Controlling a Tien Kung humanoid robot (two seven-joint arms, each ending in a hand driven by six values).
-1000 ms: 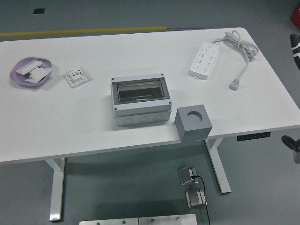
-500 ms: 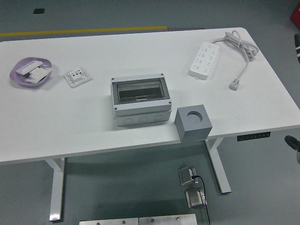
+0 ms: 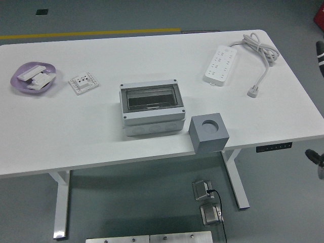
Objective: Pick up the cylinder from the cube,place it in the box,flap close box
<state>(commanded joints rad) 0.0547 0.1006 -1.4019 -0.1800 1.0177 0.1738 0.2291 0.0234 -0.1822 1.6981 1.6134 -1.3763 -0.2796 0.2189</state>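
Observation:
A grey cube (image 3: 208,133) stands at the table's near edge, right of centre. A round hole in its top shows a pale disc, and I cannot tell whether that is the cylinder's top or the hole's floor. To its left sits the grey box (image 3: 151,108), its clear flap lying shut over the top. Only a small dark part of my right hand (image 3: 314,156) shows at the upper right edge, above table level and well away from the cube. My left arm is out of view.
A white power strip (image 3: 221,64) with a coiled cable (image 3: 261,53) lies at the back right. A purple dish (image 3: 33,78) with white parts and a white socket plate (image 3: 83,82) lie at the left. A black and white finger of my right hand pokes in at the upper right edge.
The dark part at the lower right edge has shifted slightly, and the black part at the upper right edge shows a little less. Nothing on the table has moved.

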